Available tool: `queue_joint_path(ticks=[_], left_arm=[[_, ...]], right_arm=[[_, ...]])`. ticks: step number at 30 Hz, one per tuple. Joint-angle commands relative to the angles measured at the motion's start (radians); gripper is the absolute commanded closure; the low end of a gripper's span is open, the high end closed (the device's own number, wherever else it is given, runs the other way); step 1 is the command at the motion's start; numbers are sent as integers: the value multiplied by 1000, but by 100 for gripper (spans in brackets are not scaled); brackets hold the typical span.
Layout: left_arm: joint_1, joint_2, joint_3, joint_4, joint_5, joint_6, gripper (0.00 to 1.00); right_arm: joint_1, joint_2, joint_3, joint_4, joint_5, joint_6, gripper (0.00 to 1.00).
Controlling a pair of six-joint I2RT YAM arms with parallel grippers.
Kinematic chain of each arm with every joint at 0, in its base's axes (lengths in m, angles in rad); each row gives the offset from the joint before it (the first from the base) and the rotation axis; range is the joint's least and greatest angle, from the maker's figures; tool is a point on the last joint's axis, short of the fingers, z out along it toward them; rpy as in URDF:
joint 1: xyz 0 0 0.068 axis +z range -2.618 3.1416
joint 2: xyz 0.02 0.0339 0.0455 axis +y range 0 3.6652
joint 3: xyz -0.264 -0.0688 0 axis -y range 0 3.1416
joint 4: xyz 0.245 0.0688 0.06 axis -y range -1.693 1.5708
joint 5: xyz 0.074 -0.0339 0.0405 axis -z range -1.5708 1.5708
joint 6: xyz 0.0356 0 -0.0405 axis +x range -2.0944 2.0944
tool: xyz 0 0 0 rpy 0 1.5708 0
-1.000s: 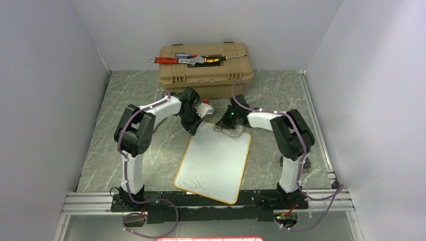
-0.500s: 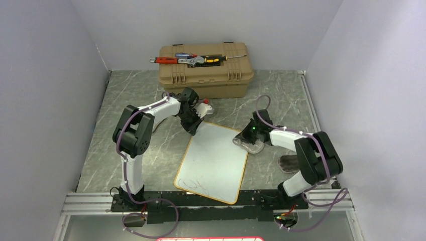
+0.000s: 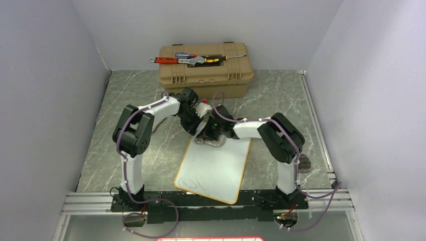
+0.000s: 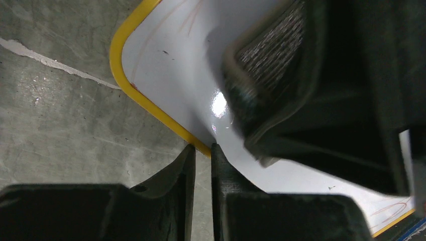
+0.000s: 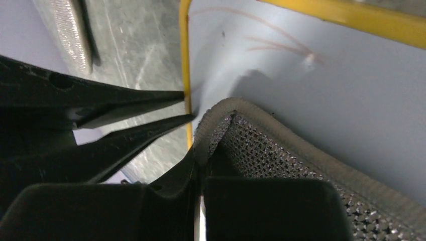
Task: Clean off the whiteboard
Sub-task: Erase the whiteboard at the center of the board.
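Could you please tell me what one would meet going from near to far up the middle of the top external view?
Mounting rail → whiteboard → grey cloth on the board's far end → tan toolbox with tools on its lid.

The right gripper [image 3: 207, 136] and its cloth [image 3: 210, 142] hide the whiteboard's [image 3: 216, 165] far edge.
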Motion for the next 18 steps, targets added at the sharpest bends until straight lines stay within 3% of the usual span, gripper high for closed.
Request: queue_joint_path(ticks=[1,7,10,18], left_arm=[[-17,116,-84,-78,-24,49,96],[31,110,-81,-98,17,55,96],[43,114,-86,-100,27,62,96],[44,132,-80,-99,34,58,96]], right_arm=[[-7,104,-44,-151,95,62,100],[-172,-99,-353,-79,199,126,100],[-178,-94,-371,-77,209,120,100],[97,136,-140,-41,15,118,100]])
